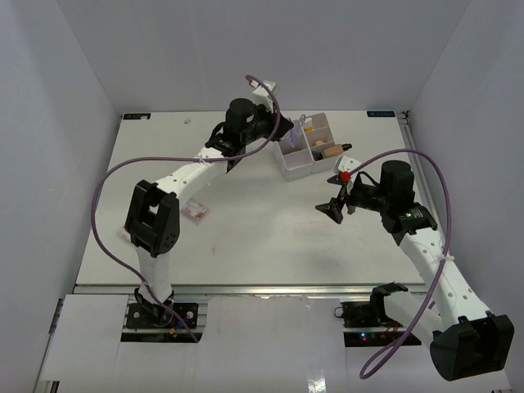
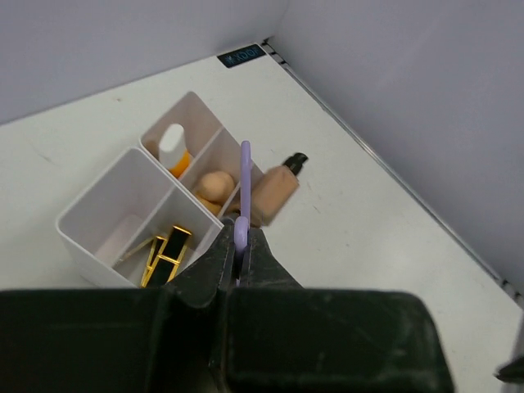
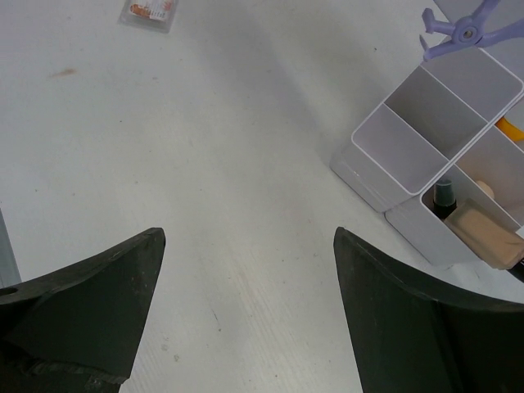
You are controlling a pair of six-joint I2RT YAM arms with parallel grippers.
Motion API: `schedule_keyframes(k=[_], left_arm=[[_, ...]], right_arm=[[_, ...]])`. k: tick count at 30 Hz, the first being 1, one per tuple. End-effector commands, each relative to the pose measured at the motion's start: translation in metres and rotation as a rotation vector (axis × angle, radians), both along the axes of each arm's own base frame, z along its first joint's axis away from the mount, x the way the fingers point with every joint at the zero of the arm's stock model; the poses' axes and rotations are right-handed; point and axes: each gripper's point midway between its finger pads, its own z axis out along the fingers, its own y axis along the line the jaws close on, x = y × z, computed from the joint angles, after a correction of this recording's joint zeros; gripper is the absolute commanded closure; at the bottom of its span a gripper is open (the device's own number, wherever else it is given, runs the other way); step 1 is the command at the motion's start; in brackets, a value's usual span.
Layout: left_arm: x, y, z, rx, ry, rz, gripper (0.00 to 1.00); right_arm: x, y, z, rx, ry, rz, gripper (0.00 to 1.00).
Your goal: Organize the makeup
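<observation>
Left pincer, nearest the wrist lens, is clamped flat on the lower end of a lilac clip. The clip stands upright above the white box, presumably so that it can be lowered straight into a compartment.

The box sits toward the far right corner of the worktop. Its contents are sorted by kind:
- an orange tube with a white cap, in one far compartment;
- a peach sponge next to it;
- black-and-gold lipsticks in a near compartment;
- a beige bottle lying slanted at the right end, its dark cap poking past the wall.

The right wrist view shows a second dark-capped bottle beside the beige one in the same compartment.

Right pincer hangs over bare worktop just beside the box, its fingers spread wide apart and holding nothing. It looks free for another pick.

One pinkish packet and a pale item partly hidden by the left arm remain loose on the left half of the worktop, well apart from the box. By this reading the sorting is nearly finished, with the clip and those two items outstanding.
</observation>
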Motion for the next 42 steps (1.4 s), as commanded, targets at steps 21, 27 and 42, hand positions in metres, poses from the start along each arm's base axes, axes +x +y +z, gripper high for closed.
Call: schedule_keyframes(k=[21,27,42], left_arm=[[0.096,-0.004,-0.021,0.272,-0.451,0.031,0.98],[0.099,-0.002,-0.037,0.325,-0.467,0.023,0.93],[0.092,0.001,-0.048,0.325,-0.424,0.017,0.4]], right_arm=[[-0.008,0.002,-0.005,0.031,0.045,0.039,0.1],[-0.007,0.002,-0.008,0.029,0.056,0.04,0.1],[-0.008,0.002,-0.009,0.032,0.059,0.047,0.1]])
